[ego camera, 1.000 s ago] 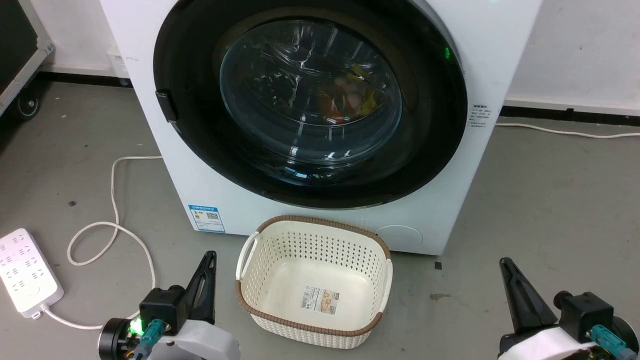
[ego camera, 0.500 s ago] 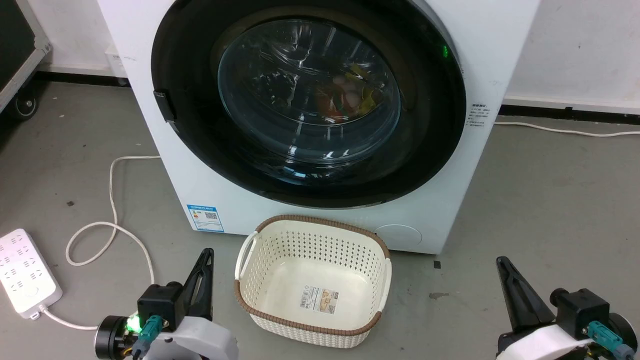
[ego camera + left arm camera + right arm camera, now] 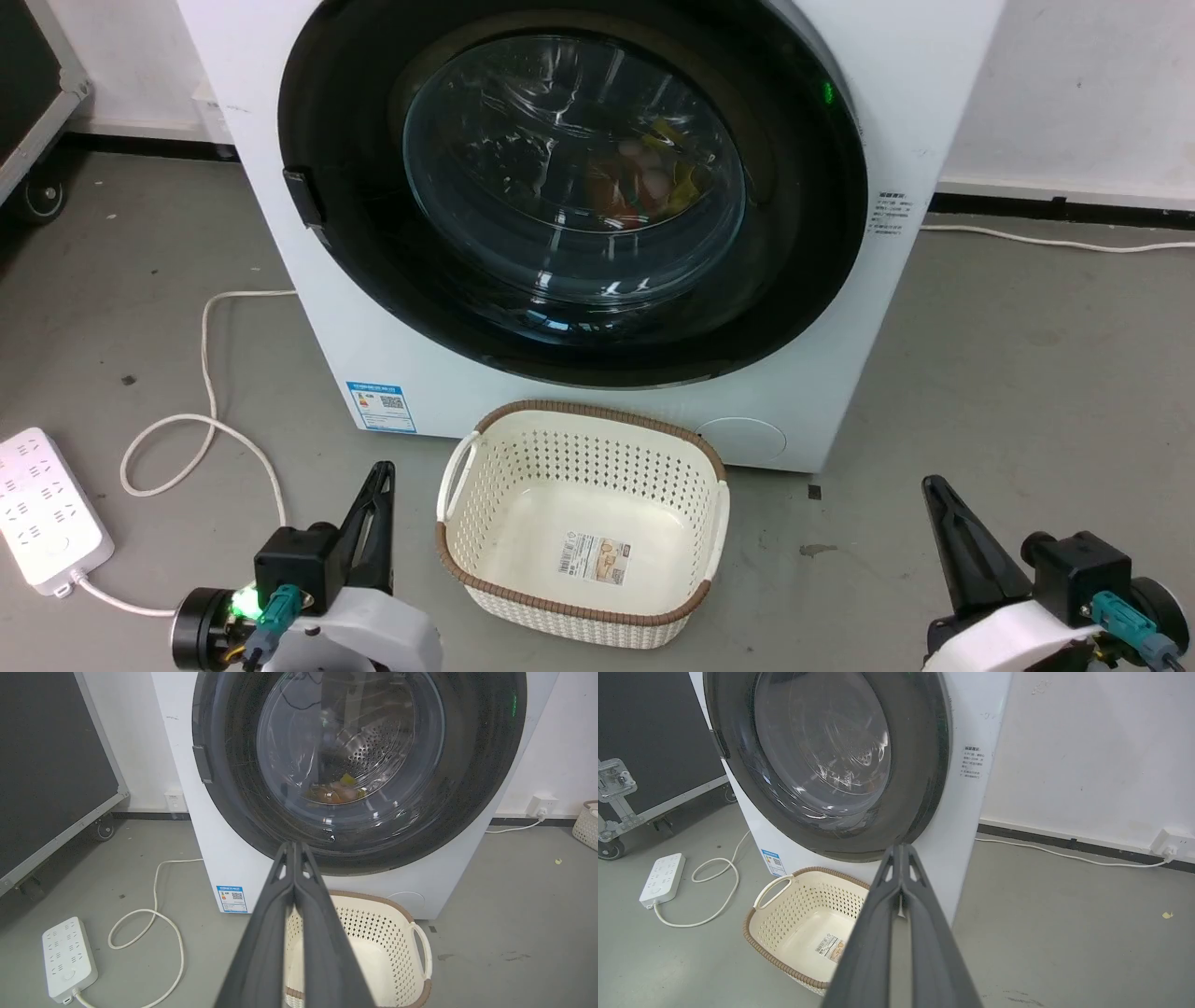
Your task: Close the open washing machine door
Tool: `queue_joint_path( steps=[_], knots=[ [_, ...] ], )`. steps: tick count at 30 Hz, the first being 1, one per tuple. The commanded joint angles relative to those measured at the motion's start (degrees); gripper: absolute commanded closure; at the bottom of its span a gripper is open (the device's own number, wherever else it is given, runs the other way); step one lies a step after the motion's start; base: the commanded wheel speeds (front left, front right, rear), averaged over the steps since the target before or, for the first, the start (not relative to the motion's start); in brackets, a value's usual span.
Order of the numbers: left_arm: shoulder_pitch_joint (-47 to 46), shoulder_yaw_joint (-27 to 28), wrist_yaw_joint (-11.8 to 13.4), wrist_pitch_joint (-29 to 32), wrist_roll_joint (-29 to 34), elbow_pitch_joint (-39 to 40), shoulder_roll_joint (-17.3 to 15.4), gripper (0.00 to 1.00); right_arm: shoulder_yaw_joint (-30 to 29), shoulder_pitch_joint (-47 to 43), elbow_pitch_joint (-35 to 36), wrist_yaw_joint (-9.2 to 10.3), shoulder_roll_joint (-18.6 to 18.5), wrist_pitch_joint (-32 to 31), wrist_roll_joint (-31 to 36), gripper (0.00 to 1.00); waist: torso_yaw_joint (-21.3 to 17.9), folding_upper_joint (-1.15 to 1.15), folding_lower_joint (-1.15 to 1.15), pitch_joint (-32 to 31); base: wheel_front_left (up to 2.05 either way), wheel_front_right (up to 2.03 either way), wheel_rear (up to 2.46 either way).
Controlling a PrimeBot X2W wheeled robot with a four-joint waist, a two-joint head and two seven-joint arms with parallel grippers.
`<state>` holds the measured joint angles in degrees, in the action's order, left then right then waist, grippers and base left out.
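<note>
Washing machine door (image 3: pixel 574 187) sits flat against the front of the white washing machine (image 3: pixel 934 84), its black rim flush all round as far as I can tell, with the latch tab (image 3: pixel 303 198) on its left edge. Coloured laundry (image 3: pixel 644 182) shows through the glass bowl. Green indicator light (image 3: pixel 827 91) is lit at the rim's upper right. Left gripper (image 3: pixel 381 478) is low at lower left, fingers pressed together, holding nothing (left wrist view confirms the tips meet). Right gripper (image 3: pixel 934 490) is low at lower right, likewise closed and empty. Both are well apart from the door. Cream basket (image 3: pixel 597 457) sits on the grey floor (image 3: pixel 1027 392) just in front of the machine, between the grippers. White power strip (image 3: pixel 47 509) and looped cable (image 3: pixel 207 364) lie to the left.
</note>
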<state>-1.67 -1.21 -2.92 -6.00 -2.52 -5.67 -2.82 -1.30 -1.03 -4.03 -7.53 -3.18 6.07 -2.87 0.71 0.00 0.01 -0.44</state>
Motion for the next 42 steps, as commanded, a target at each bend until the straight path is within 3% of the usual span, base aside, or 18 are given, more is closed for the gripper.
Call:
queue_joint_path(
  steps=[1,42],
  knots=[
    [0.9,0.2,0.5,0.4,0.5,0.5,0.0,1.0,0.2,0.5,0.6,0.03,0.2,-0.4,0.6,1.0,0.0,0.0,0.0,0.0,0.0,0.0,0.0],
    [1.6,1.1,2.6,5.2,2.2,4.9,-0.1,1.0,1.1,1.0,3.5,0.04,0.3,-5.2,2.5,1.0,-0.6,0.0,0.0,0.4,0.0,0.0,0.0]
  ],
)
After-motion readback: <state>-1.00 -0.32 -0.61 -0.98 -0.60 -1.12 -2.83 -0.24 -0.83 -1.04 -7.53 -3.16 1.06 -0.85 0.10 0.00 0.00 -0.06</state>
